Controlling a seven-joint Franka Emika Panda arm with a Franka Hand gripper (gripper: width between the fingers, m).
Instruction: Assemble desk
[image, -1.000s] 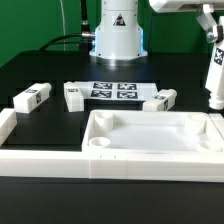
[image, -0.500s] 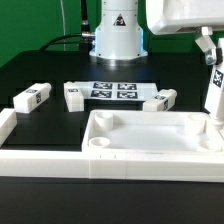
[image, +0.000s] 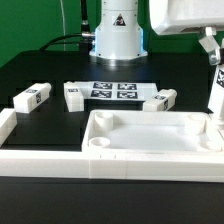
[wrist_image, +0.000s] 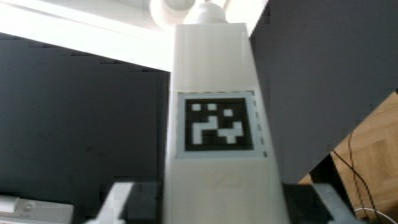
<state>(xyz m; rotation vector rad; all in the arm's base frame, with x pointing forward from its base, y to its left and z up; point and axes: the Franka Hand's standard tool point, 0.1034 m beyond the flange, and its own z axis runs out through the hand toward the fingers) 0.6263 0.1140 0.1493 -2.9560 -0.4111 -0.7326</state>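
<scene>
The black table (image: 45, 65) fills most of the exterior view, with the arm's white base (image: 115, 35) at the upper middle. A long low barrier wall (image: 40, 160) runs across the lower part of the frame and turns up at the exterior view's left edge. Just behind it, in the lower middle and right, lies the tabletop (image: 150, 138), rim up, with a round socket showing in its near-left corner.

The marker board (image: 112, 90) lies flat at the frame's centre, behind the tabletop. 3 loose legs lie on the table: the far-left leg (image: 33, 97) at the exterior view's left, the middle leg (image: 73, 95) touching or just beside the marker board's left end, and the right-hand leg (image: 160, 99) just beside its right end.

At the exterior view's right edge the gripper (image: 209, 45) comes down from the upper right corner, clamped on the top of the held leg (image: 214, 95). That leg stands upright, its lower end at the tabletop's far-right corner; whether it sits in the socket I cannot tell.

In the wrist view the held leg (wrist_image: 222, 90) shows 1 square tag (wrist_image: 221, 122) on its face.
</scene>
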